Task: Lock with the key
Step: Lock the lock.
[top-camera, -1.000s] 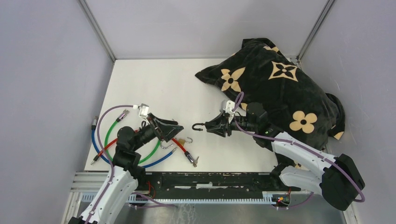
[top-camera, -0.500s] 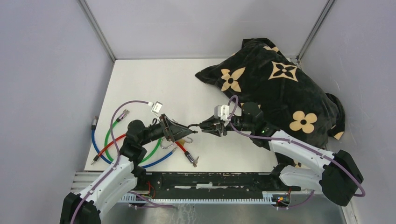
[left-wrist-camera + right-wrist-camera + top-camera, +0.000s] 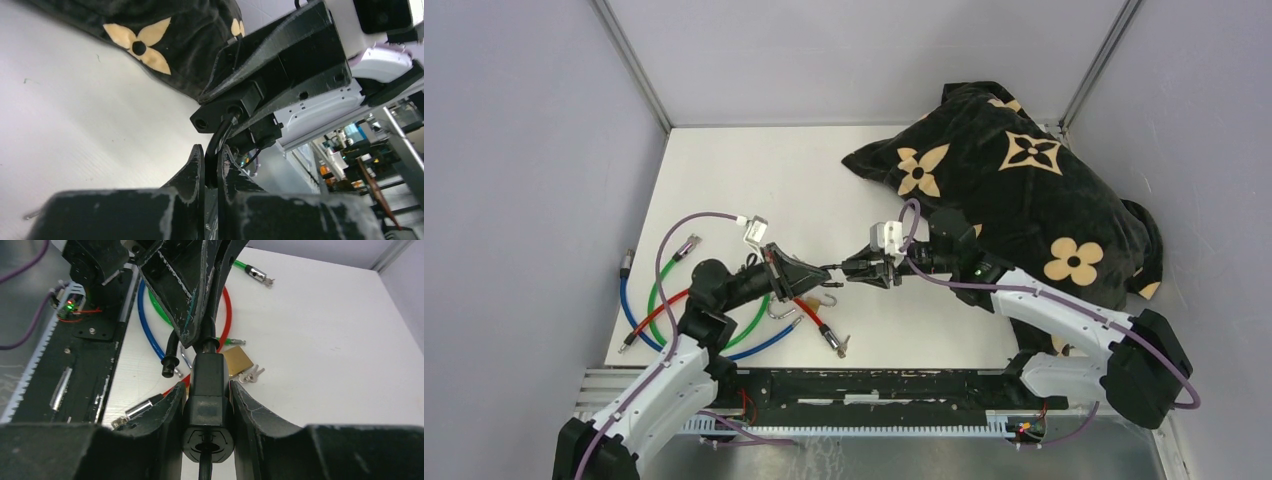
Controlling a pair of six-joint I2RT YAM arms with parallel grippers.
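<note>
Since a second ago: the left arm has moved a little rightward, still over the coloured cables, and the right arm has come leftward to meet it.

Left gripper (image 3: 212, 160): was wide, now pinched shut on the black shackle (image 3: 216, 142) where it leaves the lock body (image 3: 209, 385).
Right gripper (image 3: 207, 388): partly closed, fingers clamped on both sides of the lock body, held above the bench (image 3: 764, 180). The shackle's free end curls down beside the left gripper's fingers.

Beneath the meeting point: brass padlock (image 3: 239, 364) with keys (image 3: 251, 374) touching it, both lying on the bench.
Left of that: red cable (image 3: 656, 313), blue cable (image 3: 627, 298) and green cable (image 3: 750, 325), looped over one another, under and beside the left arm.
Right and rear: black flower-print cushion (image 3: 1024, 190), filling the far right corner; the right arm reaches out along its near side.

Edges: dark rail (image 3: 874, 385) along the near side, grey walls on three sides. Bare bench lies at far left and centre rear.
</note>
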